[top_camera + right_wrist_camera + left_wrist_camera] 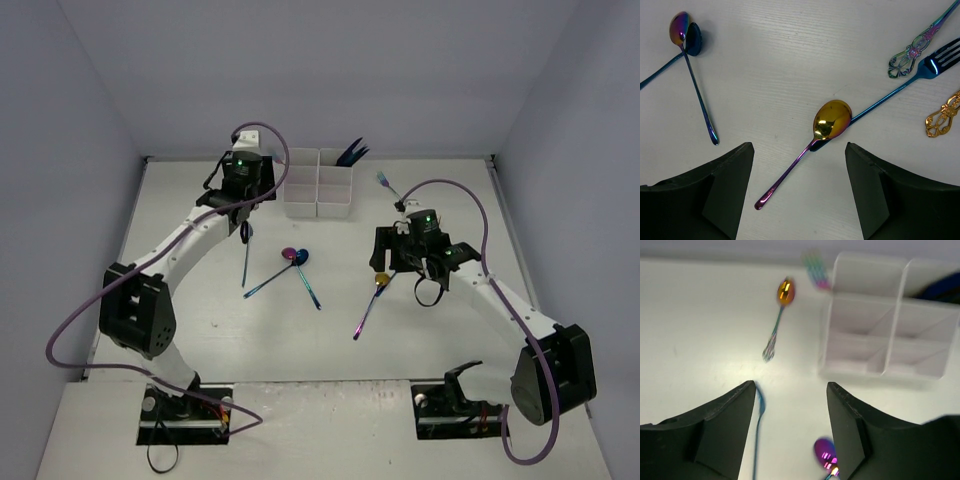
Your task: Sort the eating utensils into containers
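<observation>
Utensils [367,312] on white table [330,350], lavender walls [330,70]

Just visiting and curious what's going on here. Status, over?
Left gripper and right gripper open, empty. Right lined up on gold spoon. Blue fork handle runs under its bowl. Containers near left.

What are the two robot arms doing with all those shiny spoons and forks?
They are sorting the utensils into the white containers. A few blue pieces already stand in one compartment; the rest lie on the table. Neither arm holds anything now. The right gripper hangs open over a gold-bowled spoon, and the left gripper hangs open above a blue utensil near the containers.
</observation>
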Available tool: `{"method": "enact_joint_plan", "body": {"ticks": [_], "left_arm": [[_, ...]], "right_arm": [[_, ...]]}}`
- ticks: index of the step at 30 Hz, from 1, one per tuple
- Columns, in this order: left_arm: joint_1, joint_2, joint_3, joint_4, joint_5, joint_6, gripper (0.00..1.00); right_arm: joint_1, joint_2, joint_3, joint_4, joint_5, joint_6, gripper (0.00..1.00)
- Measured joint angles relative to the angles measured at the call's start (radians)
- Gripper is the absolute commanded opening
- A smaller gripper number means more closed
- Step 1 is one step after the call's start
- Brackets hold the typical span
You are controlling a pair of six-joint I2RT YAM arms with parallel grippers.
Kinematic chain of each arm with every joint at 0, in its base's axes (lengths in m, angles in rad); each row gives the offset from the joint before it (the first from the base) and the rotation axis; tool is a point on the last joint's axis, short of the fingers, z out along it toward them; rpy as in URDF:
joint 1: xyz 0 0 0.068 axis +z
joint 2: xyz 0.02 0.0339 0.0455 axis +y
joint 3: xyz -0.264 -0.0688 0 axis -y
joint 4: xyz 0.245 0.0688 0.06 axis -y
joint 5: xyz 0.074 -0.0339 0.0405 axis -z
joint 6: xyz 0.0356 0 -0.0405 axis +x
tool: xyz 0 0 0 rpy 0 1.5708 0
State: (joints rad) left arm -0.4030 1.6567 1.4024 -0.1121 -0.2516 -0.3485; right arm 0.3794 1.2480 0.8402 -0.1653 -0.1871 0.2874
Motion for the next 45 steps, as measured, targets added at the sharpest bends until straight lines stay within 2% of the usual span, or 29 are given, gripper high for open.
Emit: {"method": "enact_joint_plan", "body": {"ticks": [3, 7, 20, 25, 28, 30, 32, 38, 42, 45], "left_arm": [[0.019, 0.018, -0.001, -0.156, 0.028, -0.002, 0.56], [0.057, 0.071, -0.028, -0.263, 0.094, -0.024, 0.55], [0.151, 0.315, 0.011, -0.379, 0.229, -0.032, 0.50], [0.152, 0.346, 0.035, -0.381, 0.242, -0.034, 0.35], [0.152, 0.356, 0.044, -0.380, 0.250, -0.033, 0.20], [0.152, 0.357, 0.047, -0.379, 0.252, -0.034, 0.05], [0.152, 0.357, 0.047, -0.379, 0.253, -0.034, 0.00], [0.152, 0.316, 0.023, -0.368, 0.268, -0.028, 0.00], [0.152, 0.191, -0.011, -0.320, 0.304, -0.025, 0.00], [0.152, 0.075, -0.015, -0.209, 0.338, -0.027, 0.00]], "right_arm": [[0.000, 0.000, -0.001, -0.004, 0.000, 0.000, 0.71], [0.000, 0.000, -0.003, -0.005, 0.000, 0.002, 0.71], [0.000, -0.005, -0.015, -0.020, 0.000, 0.007, 0.73], [0.000, -0.011, -0.015, -0.022, 0.004, 0.006, 0.74], [0.000, -0.011, -0.015, -0.026, 0.010, 0.006, 0.75], [0.000, -0.011, -0.015, -0.027, 0.015, 0.004, 0.76], [0.000, -0.011, -0.015, -0.028, 0.018, 0.003, 0.77], [0.000, -0.019, -0.015, -0.033, 0.037, 0.000, 0.85], [-0.001, -0.021, -0.015, -0.038, 0.059, 0.000, 0.87], [-0.006, -0.027, -0.015, -0.043, 0.071, 0.000, 0.88]]}}
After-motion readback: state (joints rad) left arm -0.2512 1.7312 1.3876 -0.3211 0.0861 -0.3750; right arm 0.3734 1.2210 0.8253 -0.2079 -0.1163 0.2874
